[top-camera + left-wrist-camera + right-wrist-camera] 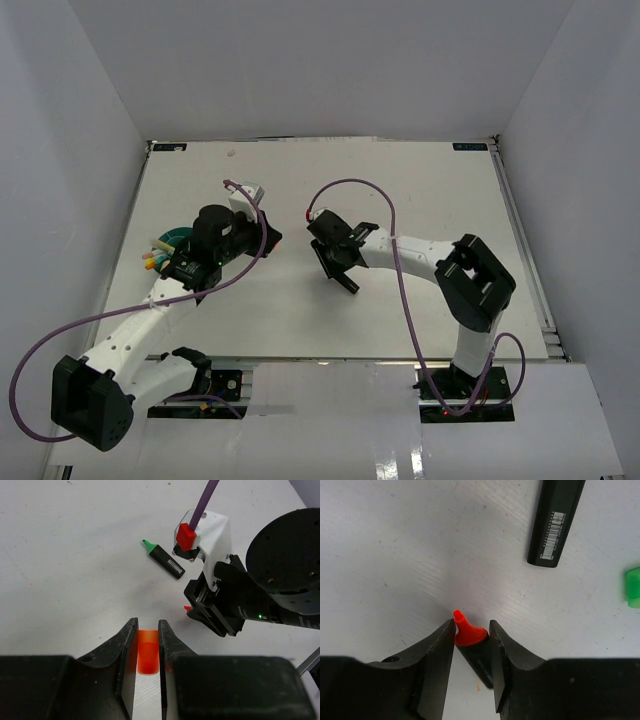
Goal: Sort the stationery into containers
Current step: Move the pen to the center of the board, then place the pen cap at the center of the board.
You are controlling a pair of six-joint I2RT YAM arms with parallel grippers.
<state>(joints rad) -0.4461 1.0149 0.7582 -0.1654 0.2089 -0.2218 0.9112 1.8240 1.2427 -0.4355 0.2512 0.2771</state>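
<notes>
Gripping an orange cap is the left pincer, while the right pincer opens around an orange-tipped marker.

Left arm and right arm show white shells, black joint housings, black fingers, looping purple cables, red plug at right wrist.

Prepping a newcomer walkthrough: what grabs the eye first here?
The right gripper, mid-table, is partly open around a black marker with a bare orange tip. Facing it, the left gripper pinches a small orange piece. A second black marker, green-tipped, lies loose on the table nearby.
</notes>
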